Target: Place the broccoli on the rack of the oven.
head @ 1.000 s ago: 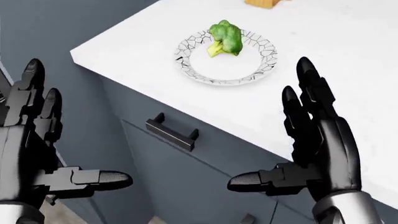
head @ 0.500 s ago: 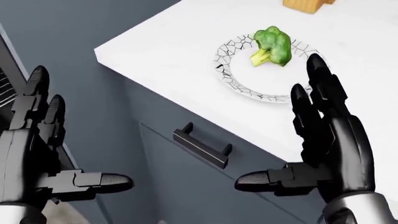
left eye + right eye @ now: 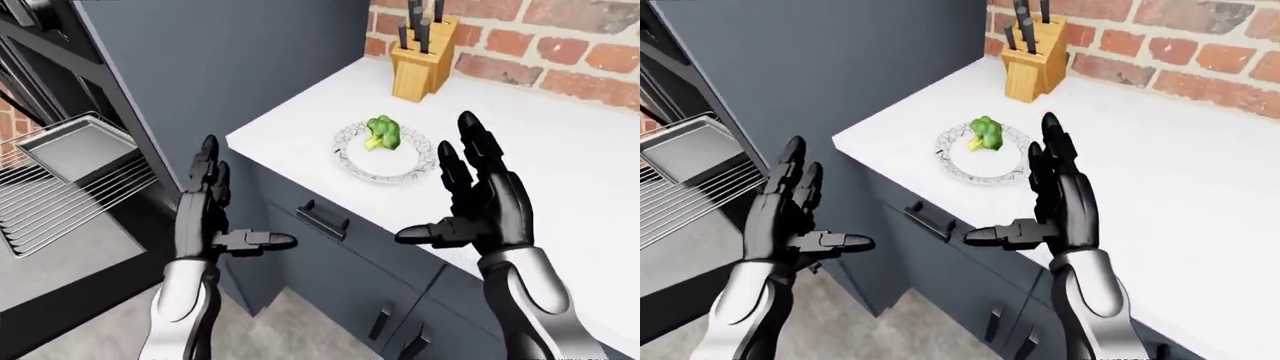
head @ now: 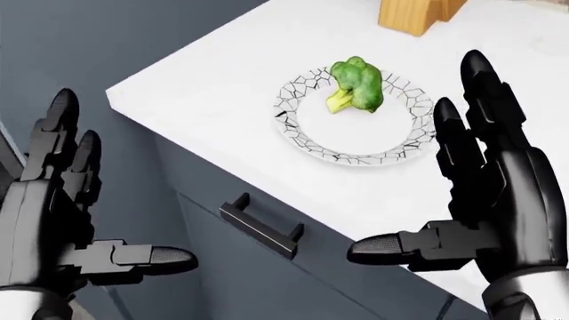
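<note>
The single broccoli (image 4: 357, 83) floret lies on one crackle-patterned plate (image 4: 307, 140), toward the plate's upper side in the head view, near the corner of the white desk (image 4: 205, 87). The right robot hand (image 4: 485, 200) hovers just beside the plate with its fingers spread wide and thumb pointing left, gripping nothing. The left robot hand (image 4: 53, 220) hangs off the desk edge over the dark cabinet, equally spread and empty.

Several things could go wrong from here. The broccoli is small and lumpy, so three thick fingers closing on it might squeeze it out sideways or roll it across the plate. A low approach could push the plate toward the nearby desk corner, and it might slide off. The oven rack (image 3: 60, 202) sits well apart, at the left of the left-eye view, with one baking tray (image 3: 75, 146) resting on its upper part, so a carried floret could be dropped on the way or land on the tray instead of the wires.

Also visible: one knife block (image 3: 422, 60) holding several knives against the brick wall, and one drawer handle (image 4: 261, 225) below the desk edge.
</note>
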